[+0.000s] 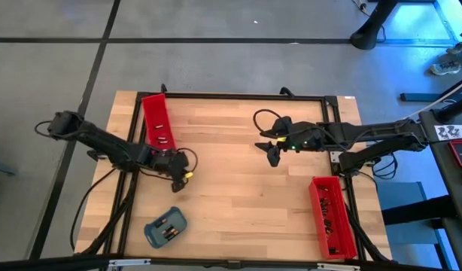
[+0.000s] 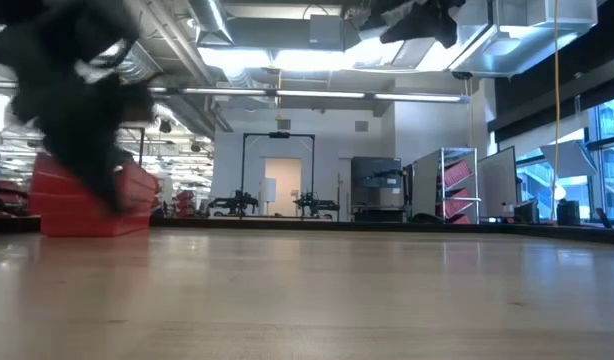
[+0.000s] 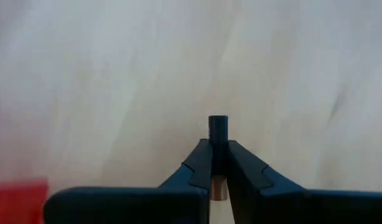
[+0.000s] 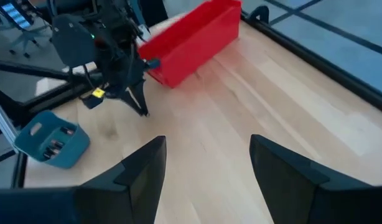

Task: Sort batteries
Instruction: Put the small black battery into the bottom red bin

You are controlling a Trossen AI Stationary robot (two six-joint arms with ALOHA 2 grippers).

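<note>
In the left wrist view a small dark battery [image 3: 218, 129] with a coppery end sits between the fingers of my left gripper [image 3: 218, 163], which is shut on it. That gripper [image 1: 175, 181] is low over the wood, between the left red tray [image 1: 157, 120] and the blue-grey tray [image 1: 165, 228], in which a few batteries [image 1: 168, 229] lie. My right gripper [image 1: 273, 155] hangs open high above the table's middle [image 4: 206, 168], with nothing between its fingers. My left gripper pinches the battery between its two fingertips [image 3: 200, 163]. The battery lies along the fingers. Its dark end [image 3: 218, 124] sticks out past the tips, and its coppery end [image 3: 218, 186] shows farther back between them. The fingers slant down toward the table.
A second red tray [image 1: 332, 217] stands at the near right corner. The table's black frame [image 1: 238, 95] runs along its far edge. The bare wood [image 1: 246, 196] between the two arms is free room.
</note>
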